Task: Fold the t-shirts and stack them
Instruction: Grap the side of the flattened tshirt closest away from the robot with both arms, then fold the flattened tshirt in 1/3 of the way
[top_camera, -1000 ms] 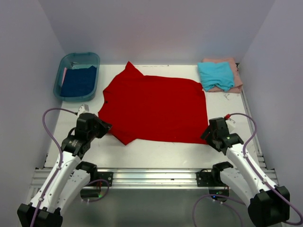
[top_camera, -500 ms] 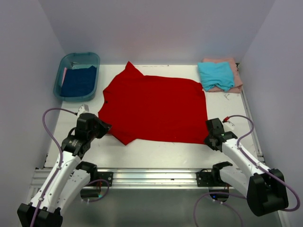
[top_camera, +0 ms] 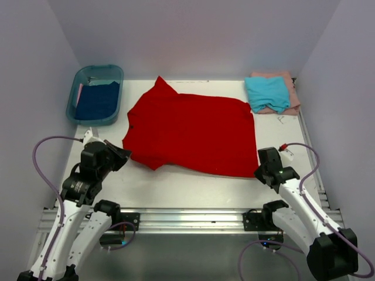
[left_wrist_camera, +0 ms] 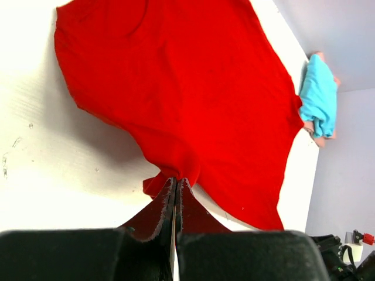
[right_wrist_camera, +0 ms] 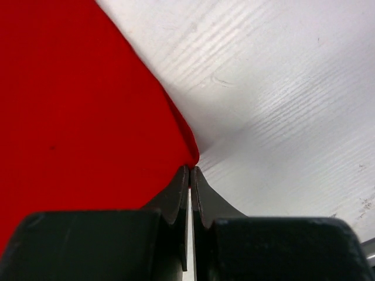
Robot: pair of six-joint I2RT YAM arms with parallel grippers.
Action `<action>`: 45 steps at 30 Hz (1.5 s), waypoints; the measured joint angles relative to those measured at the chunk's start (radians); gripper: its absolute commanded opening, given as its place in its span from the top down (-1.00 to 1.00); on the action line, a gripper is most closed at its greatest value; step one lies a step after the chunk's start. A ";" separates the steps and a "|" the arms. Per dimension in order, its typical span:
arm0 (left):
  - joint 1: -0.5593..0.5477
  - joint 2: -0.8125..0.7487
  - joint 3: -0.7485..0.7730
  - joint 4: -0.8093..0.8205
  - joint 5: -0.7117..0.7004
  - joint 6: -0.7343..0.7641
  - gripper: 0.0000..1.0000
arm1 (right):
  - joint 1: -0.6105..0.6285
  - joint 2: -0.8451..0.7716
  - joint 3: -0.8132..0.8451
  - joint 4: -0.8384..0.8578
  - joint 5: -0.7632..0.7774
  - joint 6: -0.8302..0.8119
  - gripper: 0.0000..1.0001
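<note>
With the red t-shirt (top_camera: 190,134) partly on the counter (top_camera: 187,187), left pincer (left_wrist_camera: 176,186) pinching its near-left corner and right pincer (right_wrist_camera: 191,172) its near-right hem corner, both should lift evenly and travel together for a straight fold.

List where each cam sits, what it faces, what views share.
Top: above and behind, looking down at the table; left pincer and right pincer show.
Left wrist: on left arm, facing across the red shirt toward the teal shirt; left pincer shut.
Right wrist: facing down at the shirt's corner; right pincer shut.
Shared: red shirt in all three.
</note>
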 measured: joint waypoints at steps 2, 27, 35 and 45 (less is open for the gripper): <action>0.000 -0.027 0.032 -0.037 0.000 0.000 1.00 | 0.000 -0.042 0.026 -0.036 -0.002 -0.011 1.00; 0.000 -0.101 0.137 -0.238 -0.044 0.003 1.00 | 0.000 -0.119 0.267 -0.237 -0.039 -0.112 1.00; 0.000 0.051 -0.014 -0.053 -0.097 0.105 1.00 | 0.000 0.127 0.270 -0.035 -0.033 -0.153 1.00; 0.000 0.343 -0.001 0.218 -0.186 0.218 1.00 | 0.000 0.439 0.364 0.149 0.033 -0.200 1.00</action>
